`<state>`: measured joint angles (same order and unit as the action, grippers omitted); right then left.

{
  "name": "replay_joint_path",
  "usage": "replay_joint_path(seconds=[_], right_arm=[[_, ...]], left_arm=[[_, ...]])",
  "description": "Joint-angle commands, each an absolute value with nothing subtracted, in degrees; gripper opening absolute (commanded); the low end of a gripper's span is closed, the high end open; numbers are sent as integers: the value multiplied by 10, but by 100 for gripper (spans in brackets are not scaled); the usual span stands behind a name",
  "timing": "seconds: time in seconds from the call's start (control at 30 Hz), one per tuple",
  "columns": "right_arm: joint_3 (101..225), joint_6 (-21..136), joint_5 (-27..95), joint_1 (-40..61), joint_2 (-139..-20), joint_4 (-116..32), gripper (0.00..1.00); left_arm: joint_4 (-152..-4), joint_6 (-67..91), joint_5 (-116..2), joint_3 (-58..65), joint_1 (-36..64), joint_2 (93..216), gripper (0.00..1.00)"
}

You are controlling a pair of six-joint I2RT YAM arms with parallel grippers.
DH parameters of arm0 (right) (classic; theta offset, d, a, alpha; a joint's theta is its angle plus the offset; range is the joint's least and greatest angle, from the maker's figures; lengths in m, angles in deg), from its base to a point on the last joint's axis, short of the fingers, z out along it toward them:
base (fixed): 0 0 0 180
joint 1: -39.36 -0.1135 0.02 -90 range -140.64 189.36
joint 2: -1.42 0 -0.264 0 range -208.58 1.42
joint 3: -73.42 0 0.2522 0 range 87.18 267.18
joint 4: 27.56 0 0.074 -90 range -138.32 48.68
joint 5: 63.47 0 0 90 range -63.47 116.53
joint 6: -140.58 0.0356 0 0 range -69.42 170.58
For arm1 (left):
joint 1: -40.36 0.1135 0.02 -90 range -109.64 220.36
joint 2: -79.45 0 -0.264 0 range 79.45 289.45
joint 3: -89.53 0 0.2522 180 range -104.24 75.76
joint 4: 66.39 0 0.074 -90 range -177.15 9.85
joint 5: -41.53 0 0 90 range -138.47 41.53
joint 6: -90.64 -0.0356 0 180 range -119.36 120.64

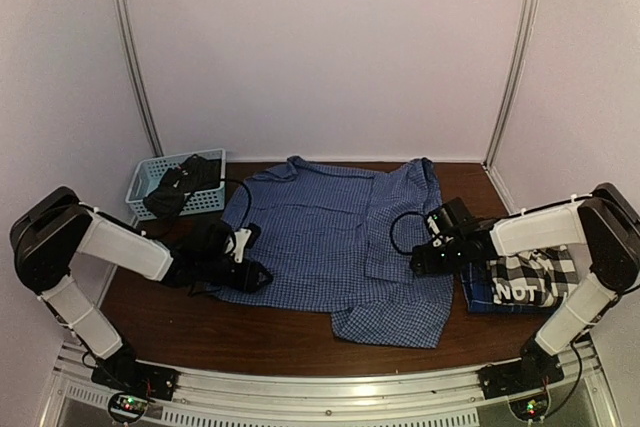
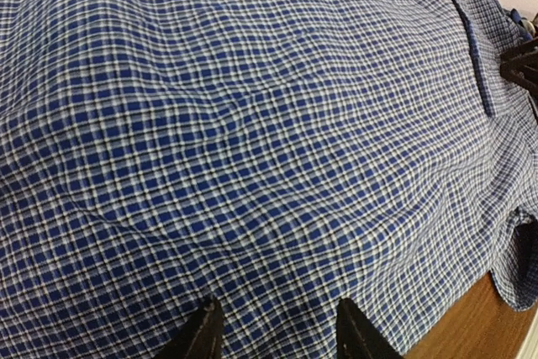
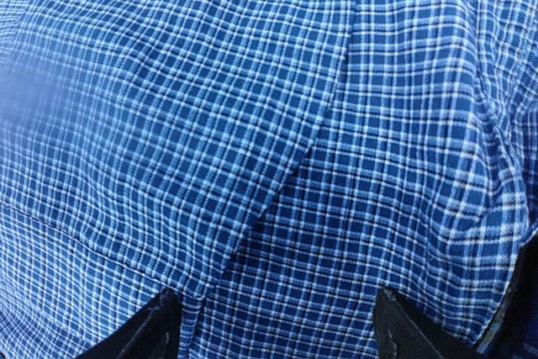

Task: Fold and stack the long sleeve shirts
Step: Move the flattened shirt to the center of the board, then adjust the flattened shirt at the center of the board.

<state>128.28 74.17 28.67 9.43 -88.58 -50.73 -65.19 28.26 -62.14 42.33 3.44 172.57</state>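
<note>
blue check shirt (image 1: 320,237) | lay spread flat just right of the basket (image 1: 137,187), long axis running away from it | left gripper (image 1: 248,273) at basket-side edge, half parted, nothing visibly pinched | right gripper (image 1: 420,259) at far edge, wide apart, empty

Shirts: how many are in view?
3: a blue check shirt spread mid-table, a black-and-white plaid shirt folded at right, a darker blue shirt under it. The dark bundle in the basket may be another.

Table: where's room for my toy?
Bare brown wooden table shows along the near edge, in front of the blue checked shirt, and at the far right corner. Crowded: middle, light blue plastic basket left, folded plaid shirts right.
</note>
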Motion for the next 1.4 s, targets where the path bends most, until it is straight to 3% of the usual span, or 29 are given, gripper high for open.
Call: replay_joint_path(seconds=[0.0, 0.2, 0.37, 0.5, 0.7, 1.07, 1.37], right_arm=[[1240, 781, 268, 94, -859, -575, 80], [1180, 824, 268, 91, -769, -598, 80], [1199, 834, 239, 91, -704, -631, 80], [1238, 815, 230, 91, -681, -625, 80], [1291, 765, 247, 90, -720, -557, 80], [1393, 719, 353, 90, -884, -445, 79], [1419, 721, 401, 89, -985, -381, 78]], left_arm=[[-722, 324, -571, 471, -15, 1693, 46], [-775, 369, -535, 510, -67, 1623, 42], [-826, 371, -536, 504, -83, 1541, 41], [-843, 336, -500, 444, -80, 1509, 54], [-844, 262, -524, 276, -18, 1639, 61], [-856, 166, -614, -80, 102, 1958, 62], [-903, 126, -655, -341, 137, 2177, 62]])
